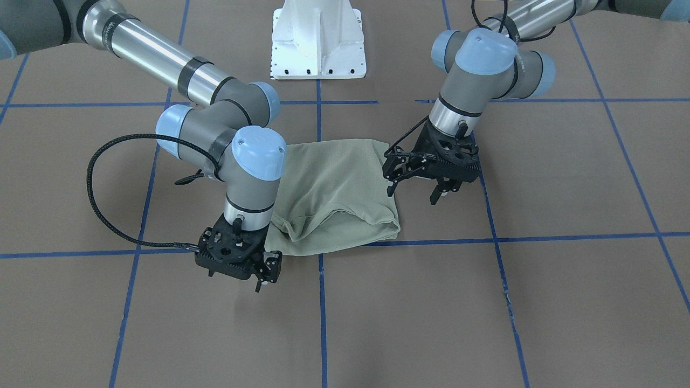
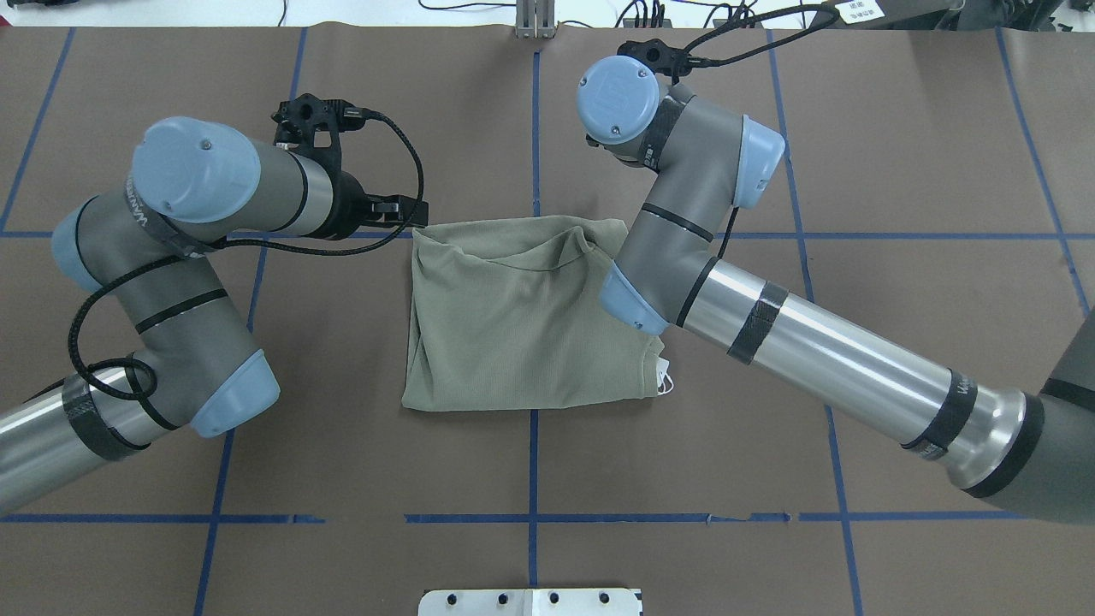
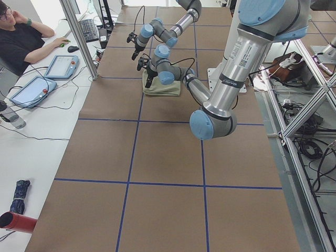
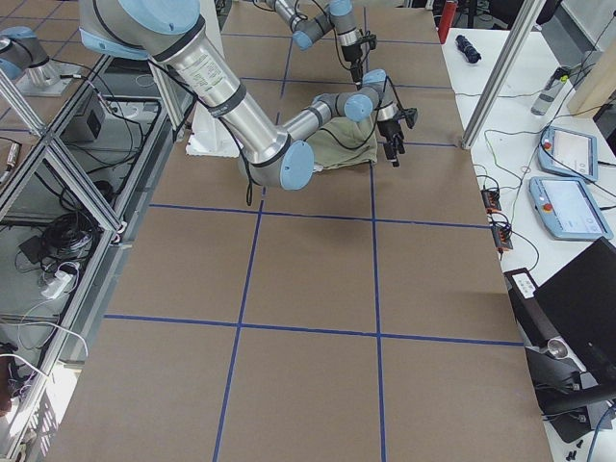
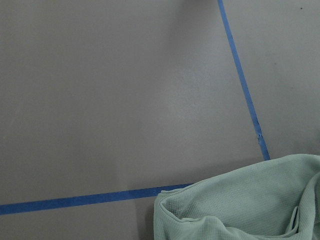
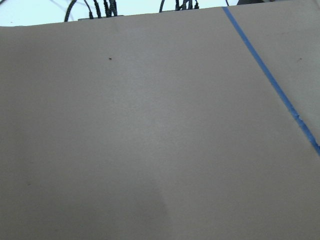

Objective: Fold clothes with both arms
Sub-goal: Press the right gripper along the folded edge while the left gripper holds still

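Lying folded square on the table [image 1: 539, 302], the green shirt [image 1: 334, 188] sits between both arms; the left gripper [image 1: 412, 193] hangs spread and empty beside its edge, seemingly to spare the fold; the right gripper [image 1: 268, 276] is open too.

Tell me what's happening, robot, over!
Left gripper open, empty. Right gripper at shirt corner, jaws open. Shirt folded on table. No obstacle seen.

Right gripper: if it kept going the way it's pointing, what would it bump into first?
Probably the table. The right gripper points down just past a corner of the shirt, and its wrist view shows table and no cloth, though depth is hard to judge.
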